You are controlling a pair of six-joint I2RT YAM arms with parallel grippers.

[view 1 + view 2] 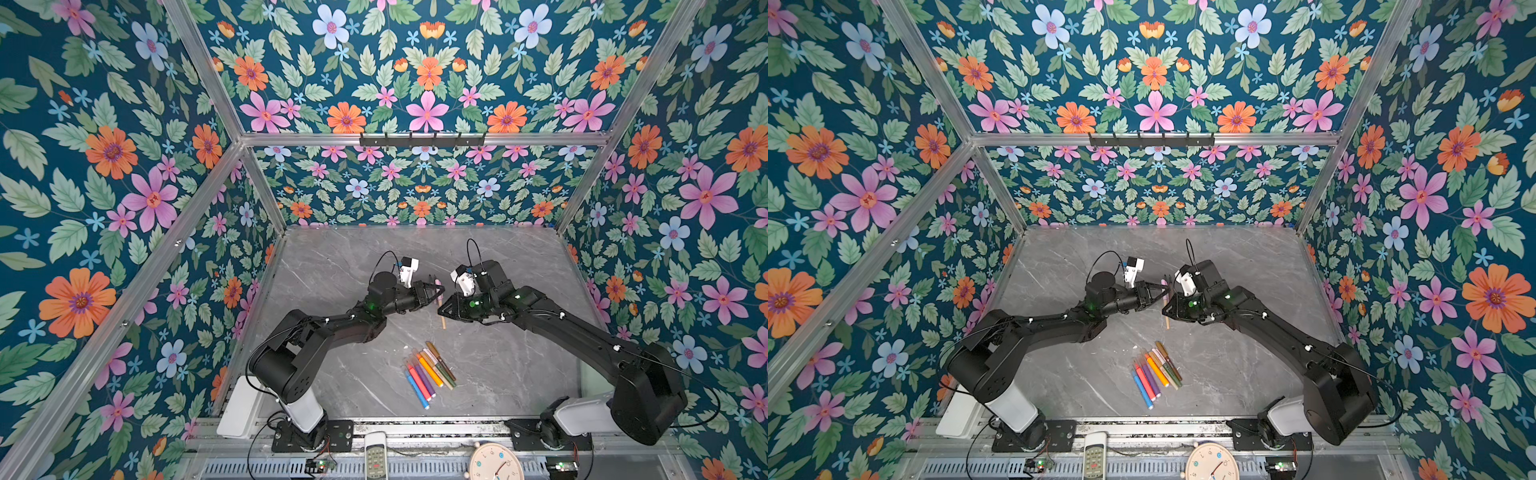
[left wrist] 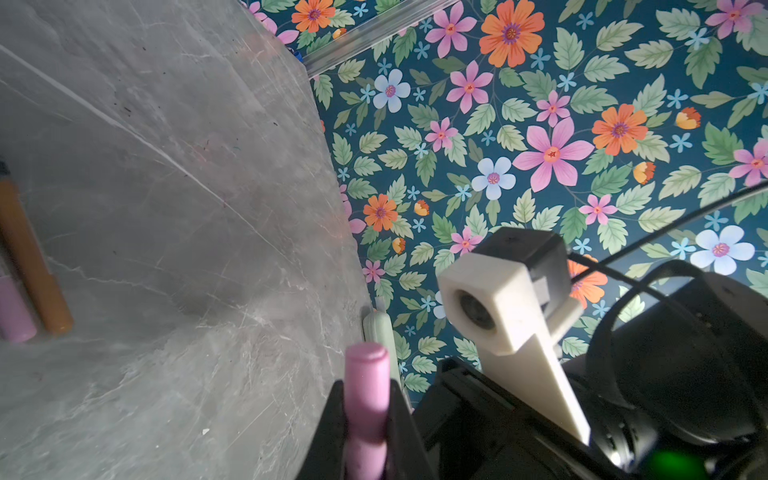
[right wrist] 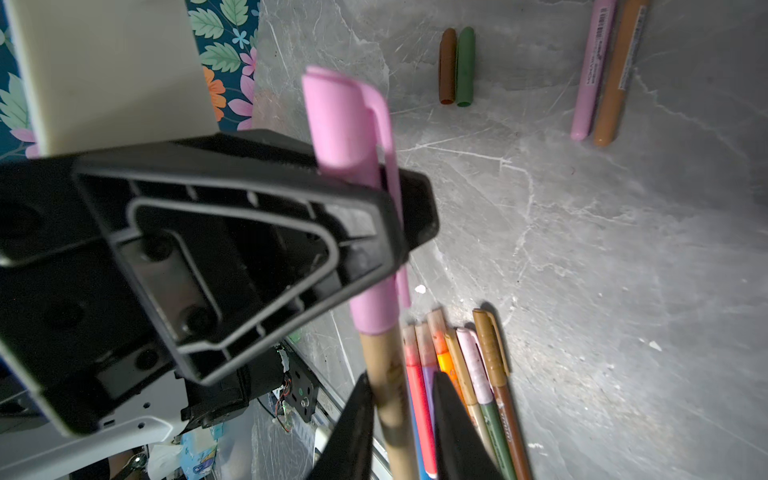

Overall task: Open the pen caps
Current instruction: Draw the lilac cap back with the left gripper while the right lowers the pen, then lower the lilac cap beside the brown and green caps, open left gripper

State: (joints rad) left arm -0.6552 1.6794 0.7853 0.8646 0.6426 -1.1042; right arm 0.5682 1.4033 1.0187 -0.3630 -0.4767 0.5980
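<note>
Clamping pink cap (image 3: 347, 124) w/ L gripper (image 2: 368, 422), jaws closed tight on its barrel; R gripper around tan pen body (image 3: 388, 374), jaws still part open near cap's rim. Held mid-air over centre of table (image 1: 353, 257), cap end away from bases; not yet pulled apart. Looks light, stiff, smooth plastic, so prob. slippery; friction fit, likely needs straight axial pull, no bending. Best hold: cap mid-barrel off the clip, body close to joint. Lying farther back: loose brown cap (image 3: 447, 66) & green cap (image 3: 465, 66), plus two pens (image 3: 590, 70), apparently uncapped. Nearer bases: row of capped pens (image 1: 430, 372).
</note>
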